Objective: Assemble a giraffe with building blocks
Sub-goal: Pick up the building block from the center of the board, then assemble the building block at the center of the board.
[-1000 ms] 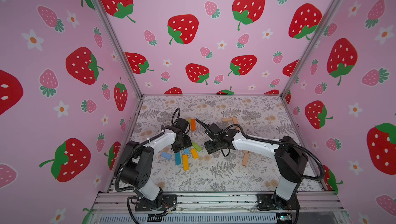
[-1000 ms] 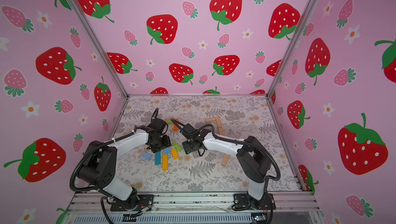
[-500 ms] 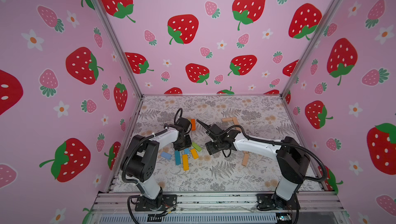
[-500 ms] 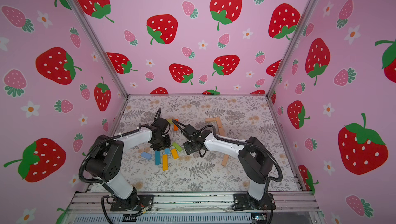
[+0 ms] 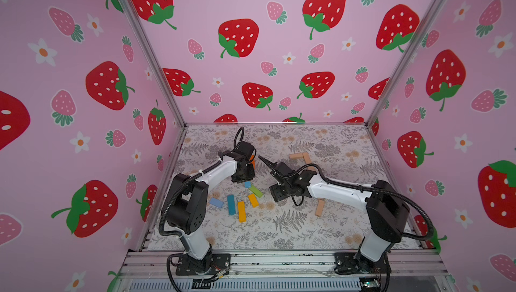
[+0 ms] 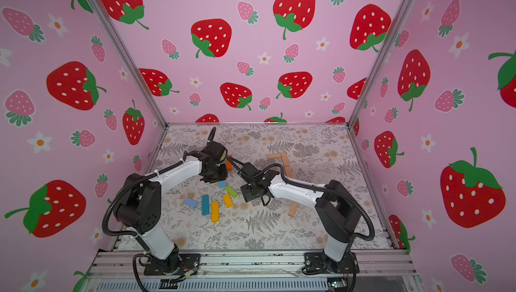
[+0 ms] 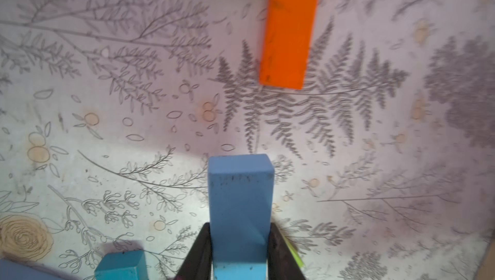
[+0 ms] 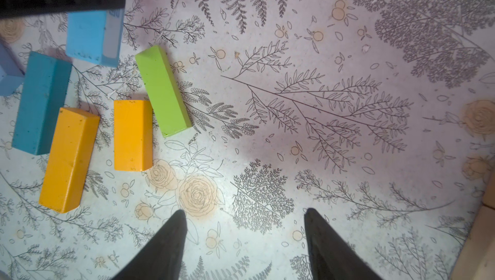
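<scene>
Pick step: left jaws clench the blue block [image 7: 241,206], right jaws stand released and empty; the next move likely requires lifting it toward the orange block [image 7: 289,29] ahead of the jaws.

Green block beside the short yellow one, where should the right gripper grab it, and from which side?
Come straight down from above: the green block lies flat. Close the right gripper across its two long sides, slightly off mid-length, away from the short yellow block, whose corner touches or nearly touches one long side near the middle.
</scene>
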Motion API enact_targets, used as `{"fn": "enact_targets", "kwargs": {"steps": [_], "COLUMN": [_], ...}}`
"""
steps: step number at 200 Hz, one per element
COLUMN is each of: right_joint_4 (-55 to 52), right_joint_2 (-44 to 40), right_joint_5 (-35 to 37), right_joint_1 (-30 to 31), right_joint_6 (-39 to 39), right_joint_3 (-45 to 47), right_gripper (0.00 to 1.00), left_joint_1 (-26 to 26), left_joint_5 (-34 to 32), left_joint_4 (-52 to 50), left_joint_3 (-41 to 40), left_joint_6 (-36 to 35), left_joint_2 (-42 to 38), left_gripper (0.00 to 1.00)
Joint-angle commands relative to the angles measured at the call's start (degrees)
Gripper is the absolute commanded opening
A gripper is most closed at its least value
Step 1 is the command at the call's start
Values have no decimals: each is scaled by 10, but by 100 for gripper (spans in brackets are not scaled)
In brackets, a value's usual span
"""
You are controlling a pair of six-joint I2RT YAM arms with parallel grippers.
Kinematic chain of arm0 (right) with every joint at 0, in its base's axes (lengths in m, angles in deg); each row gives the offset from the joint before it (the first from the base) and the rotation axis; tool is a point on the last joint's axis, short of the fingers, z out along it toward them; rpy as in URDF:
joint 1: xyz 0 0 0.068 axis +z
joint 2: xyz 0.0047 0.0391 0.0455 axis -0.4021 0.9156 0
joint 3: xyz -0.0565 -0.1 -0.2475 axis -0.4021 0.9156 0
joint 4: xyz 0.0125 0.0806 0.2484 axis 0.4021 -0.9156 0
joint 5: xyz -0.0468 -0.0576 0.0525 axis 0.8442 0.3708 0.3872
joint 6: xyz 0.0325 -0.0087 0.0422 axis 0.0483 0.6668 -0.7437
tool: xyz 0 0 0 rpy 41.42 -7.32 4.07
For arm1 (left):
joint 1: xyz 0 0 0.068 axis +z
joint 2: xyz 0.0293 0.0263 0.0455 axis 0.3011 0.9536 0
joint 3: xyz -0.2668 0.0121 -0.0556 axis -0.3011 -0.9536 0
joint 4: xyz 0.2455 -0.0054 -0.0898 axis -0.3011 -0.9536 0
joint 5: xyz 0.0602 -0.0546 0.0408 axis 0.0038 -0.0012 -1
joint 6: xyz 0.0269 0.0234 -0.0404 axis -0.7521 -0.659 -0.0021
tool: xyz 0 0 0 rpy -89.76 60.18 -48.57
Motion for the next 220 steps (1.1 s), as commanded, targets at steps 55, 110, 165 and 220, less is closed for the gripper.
{"fn": "enact_targets", "kwargs": {"steps": [55, 110, 165, 220], "right_joint_4": [-10, -10, -6, -3], "right_joint_2": [-47, -57, -46, -45], "right_joint_5": [22, 22, 15, 13], "right_joint_1": [-11, -15, -16, -16], "right_joint_6": [-10, -15, -16, -22], "right_joint_3": [30, 42, 36, 37], "right_gripper": [70, 70, 70, 70], "left_joint_1": [-67, -65, -57, -32], "left_joint_5": [-25, -58, -65, -45], "left_joint_4": [-23, -50, -64, -53], "left_joint_3": [122, 125, 75, 72], "left_joint_6": [3, 0, 7, -4], "left_joint_2": [122, 152, 118, 122], "left_gripper": [0, 0, 0, 0]}}
